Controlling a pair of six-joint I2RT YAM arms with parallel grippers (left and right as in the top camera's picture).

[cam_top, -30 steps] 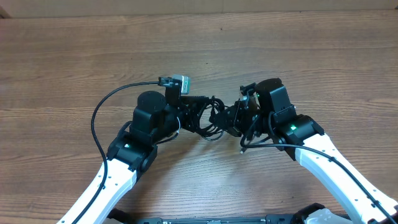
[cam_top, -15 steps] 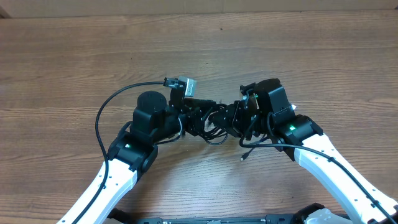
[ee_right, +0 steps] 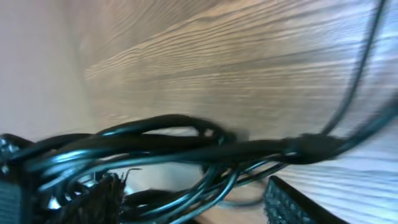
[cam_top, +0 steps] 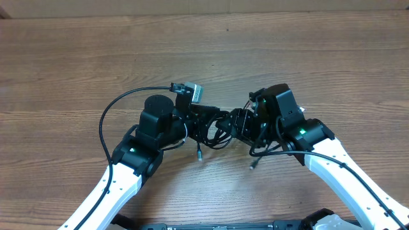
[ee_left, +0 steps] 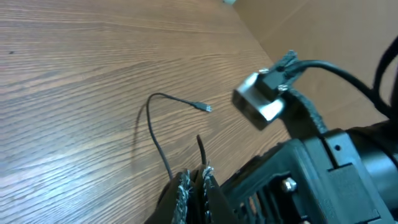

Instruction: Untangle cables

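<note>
The cables [cam_top: 214, 132] form a small black tangle above the wooden table, bunched between my two grippers. My left gripper [cam_top: 202, 121] reaches into the tangle from the left. In the left wrist view its fingers [ee_left: 184, 190] are shut on a thin cable [ee_left: 152, 127] that arcs out to a small plug [ee_left: 203, 107]. My right gripper [cam_top: 238, 126] faces the tangle from the right. Its pads [ee_right: 102, 196] stand wide apart, open, with several cable strands [ee_right: 186, 149] running across the gap. Two loose plug ends [cam_top: 199, 153] [cam_top: 254, 165] hang in the air below the tangle.
The left arm's own thick black cable [cam_top: 102, 121] loops out to the left of its wrist. The right arm's black wrist and silver camera box [ee_left: 260, 104] sit close in front of the left gripper. Bare wood table [cam_top: 319, 57] surrounds the arms.
My right gripper has opened from shut. A cable end has dropped to hang in the air below the tangle. The left gripper has stayed shut and shifted slightly right.
</note>
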